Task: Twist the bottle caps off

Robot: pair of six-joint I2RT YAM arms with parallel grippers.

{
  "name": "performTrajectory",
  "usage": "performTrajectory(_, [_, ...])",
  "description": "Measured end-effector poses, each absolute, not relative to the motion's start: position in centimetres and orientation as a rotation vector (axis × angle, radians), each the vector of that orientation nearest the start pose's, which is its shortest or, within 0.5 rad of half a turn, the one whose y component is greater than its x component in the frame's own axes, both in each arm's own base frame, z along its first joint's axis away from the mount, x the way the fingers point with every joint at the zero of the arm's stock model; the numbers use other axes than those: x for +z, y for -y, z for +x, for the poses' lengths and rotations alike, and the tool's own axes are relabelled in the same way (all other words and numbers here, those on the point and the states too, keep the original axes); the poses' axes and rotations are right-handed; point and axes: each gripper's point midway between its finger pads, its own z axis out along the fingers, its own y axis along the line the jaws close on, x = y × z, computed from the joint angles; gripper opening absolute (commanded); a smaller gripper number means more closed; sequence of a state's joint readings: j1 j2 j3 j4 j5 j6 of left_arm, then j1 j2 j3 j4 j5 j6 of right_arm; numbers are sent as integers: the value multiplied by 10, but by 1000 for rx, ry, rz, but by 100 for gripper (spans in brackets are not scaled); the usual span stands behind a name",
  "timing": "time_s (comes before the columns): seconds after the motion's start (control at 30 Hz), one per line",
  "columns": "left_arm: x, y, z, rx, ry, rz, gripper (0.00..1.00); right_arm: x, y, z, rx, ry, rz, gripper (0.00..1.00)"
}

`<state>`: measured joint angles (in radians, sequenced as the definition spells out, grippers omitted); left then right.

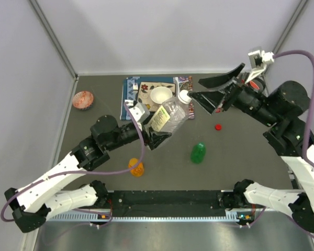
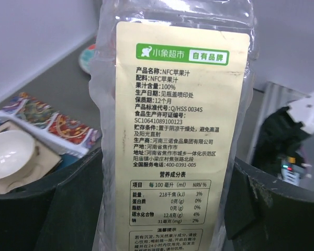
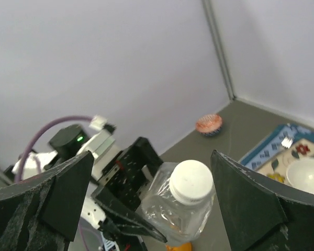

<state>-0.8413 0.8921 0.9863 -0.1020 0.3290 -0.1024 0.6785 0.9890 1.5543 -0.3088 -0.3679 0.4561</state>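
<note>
The left gripper (image 1: pixel 158 137) was closed on the lower body of the large clear plastic bottle (image 1: pixel 170 116), holding it tilted above the table (image 1: pixel 235 157). Its round white screw cap (image 1: pixel 184 96) was aimed at the right gripper (image 1: pixel 195 89), whose jaws stood wide open just short of the cap, gripping nothing. The thin-walled bottle looked light and crushable, so the stiff cap's rim seemed the place to pinch.

Bright even light, faint soft shadows, bottle (image 2: pixel 183 130) label sharp — near fingers (image 3: pixel 251 204) blurred (both wrist views)
</note>
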Motion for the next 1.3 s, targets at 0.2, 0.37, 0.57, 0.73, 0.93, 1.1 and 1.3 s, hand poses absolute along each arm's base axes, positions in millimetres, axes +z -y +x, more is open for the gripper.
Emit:
performTrajectory(0.2, [333,279,193,-681,-1509,770,33,497,-251,214,1124,-1573,-285,90])
performTrajectory(0.37, [323,263,209,-491,-1546,698,33,454,-269,238,1061,-1742,-224,84])
performTrajectory(0.57, [320,253,217,-402,-1554,656,33,433,-271,246,1024,-1812,-186,74])
performTrajectory(0.73, [317,249,219,-372,-1560,652,33,430,-271,247,1022,-1819,-177,71])
performTrajectory(0.93, [315,250,219,-367,-1557,654,33,426,-275,251,1018,-1828,-177,70])
performTrajectory(1.1, [314,250,220,-365,-1558,655,33,417,-281,258,1007,-1852,-178,62])
performTrajectory(1.3, [309,249,220,-357,-1565,659,33,412,-287,262,1018,-1852,-181,48])
